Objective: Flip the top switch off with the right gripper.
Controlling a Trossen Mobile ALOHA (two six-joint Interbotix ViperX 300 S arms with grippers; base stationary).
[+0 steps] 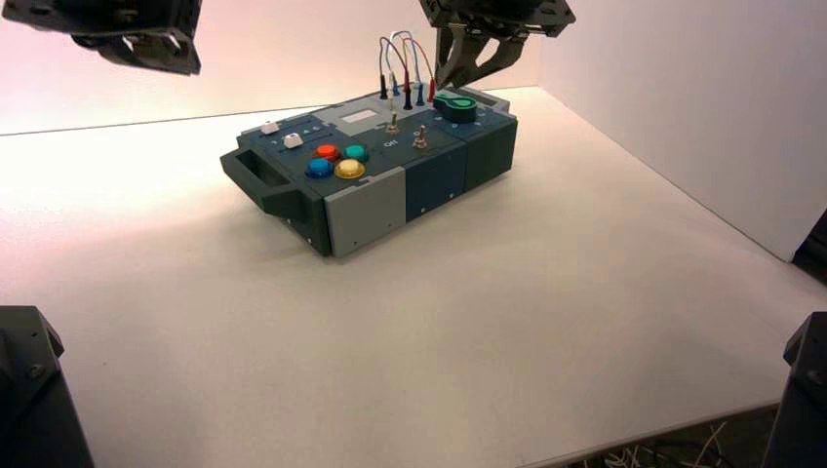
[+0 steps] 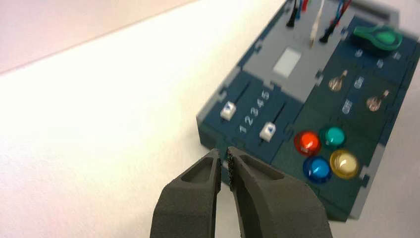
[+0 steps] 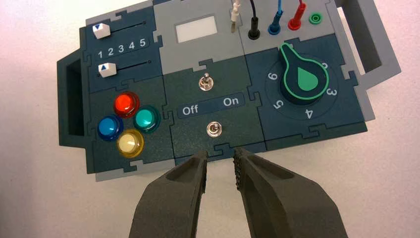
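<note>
The top switch (image 3: 204,83) is a small silver toggle on the dark box, on the display's side of the "Off / On" label, with its twin (image 3: 214,130) on the label's other side. It also shows in the high view (image 1: 392,122) and in the left wrist view (image 2: 338,82). My right gripper (image 3: 220,156) is open and empty, raised above the box, with its fingertips over the box's edge beside the twin toggle. In the high view it (image 1: 458,73) hangs over the box's far end by the green knob (image 1: 455,104). My left gripper (image 2: 224,152) is shut and empty, raised at the far left (image 1: 146,44).
The box (image 1: 366,210) stands turned on the white table. It bears four coloured buttons (image 3: 128,123), two white sliders (image 3: 101,30), a grey display (image 3: 196,29) and plugged wires (image 1: 405,68). A white wall (image 1: 702,117) stands to the right.
</note>
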